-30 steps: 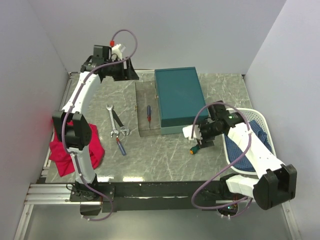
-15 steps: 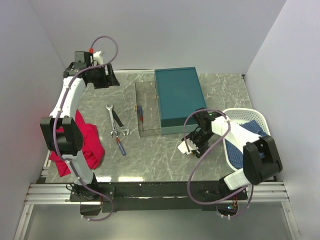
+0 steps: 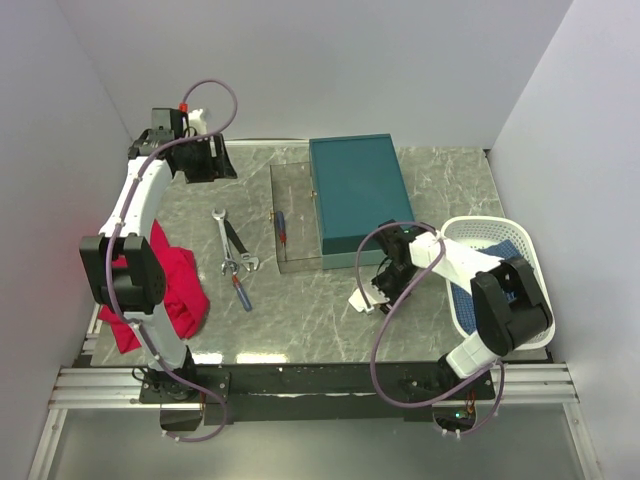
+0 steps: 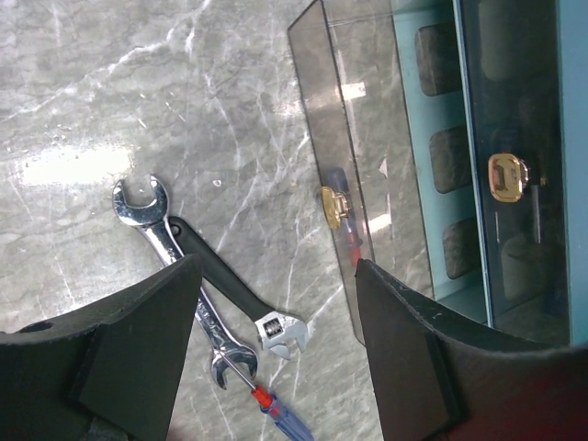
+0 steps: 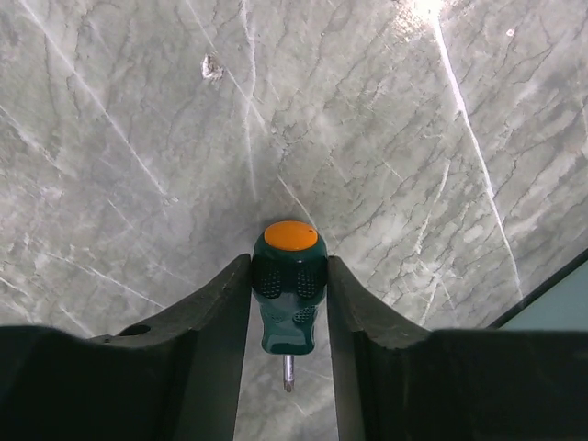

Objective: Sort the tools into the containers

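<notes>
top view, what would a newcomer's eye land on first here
The teal box in the middle of the table and the red cloth at the left edge stand out most. Two wrenches lie side by side between them. In the right wrist view, the right gripper is shut on a stubby screwdriver with an orange cap.

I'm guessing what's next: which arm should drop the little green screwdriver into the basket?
Right. Its claw grips the screwdriver, near the basket; the left claw hangs far off, facing the wrenches.
</notes>
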### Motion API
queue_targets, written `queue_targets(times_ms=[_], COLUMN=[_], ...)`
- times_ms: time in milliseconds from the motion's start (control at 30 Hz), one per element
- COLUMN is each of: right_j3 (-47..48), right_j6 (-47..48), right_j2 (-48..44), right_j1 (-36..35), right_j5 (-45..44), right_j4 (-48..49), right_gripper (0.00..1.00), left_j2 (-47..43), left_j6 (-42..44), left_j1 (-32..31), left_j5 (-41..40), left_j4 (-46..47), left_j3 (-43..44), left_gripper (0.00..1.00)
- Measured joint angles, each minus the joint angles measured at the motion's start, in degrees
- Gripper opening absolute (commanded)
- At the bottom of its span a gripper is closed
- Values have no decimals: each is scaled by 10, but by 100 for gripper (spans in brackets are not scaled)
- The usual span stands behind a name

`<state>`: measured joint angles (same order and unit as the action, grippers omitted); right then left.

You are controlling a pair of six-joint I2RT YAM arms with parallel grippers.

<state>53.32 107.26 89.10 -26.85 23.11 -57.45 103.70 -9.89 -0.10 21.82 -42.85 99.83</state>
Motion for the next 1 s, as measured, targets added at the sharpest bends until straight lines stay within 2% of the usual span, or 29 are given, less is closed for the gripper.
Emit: queue_targets(times_ms=[133, 167, 300, 367, 533, 700, 767, 900, 1000], right_j3=[0, 1, 25, 74, 347, 665, 753, 774, 775], right_j6=[-27, -34, -69, -90, -159, -308, -388, -542, -612], right_j2=[0, 0, 3, 8, 51, 146, 181, 208, 249], right_j1=[-7, -9, -10, -10, -26, -68, -80, -89, -85], right_j5=[-11, -12, -20, -10, 42, 146, 181, 202, 190], right_j4=[7, 8, -10, -44, -129, -169, -155, -83, -26], right_gripper=[2, 0, 0, 0, 0, 0, 0, 0, 0], left_j2=[0, 0, 0, 0, -2, -28, -42, -59, -70], left_j6=[0, 0, -2, -3, -9, -34, -47, -74, -86], left_j1=[0, 0, 4, 11, 44, 77, 86, 90, 90], left_j5=[-2, -2, 2, 10, 39, 61, 65, 72, 76], left_j4=[1, 1, 1, 1, 21, 64, 70, 78, 92], left_j3=[0, 0, 0, 0, -24, -119, -153, -181, -195], left_gripper=[74, 74, 74, 73, 74, 73, 73, 74, 74])
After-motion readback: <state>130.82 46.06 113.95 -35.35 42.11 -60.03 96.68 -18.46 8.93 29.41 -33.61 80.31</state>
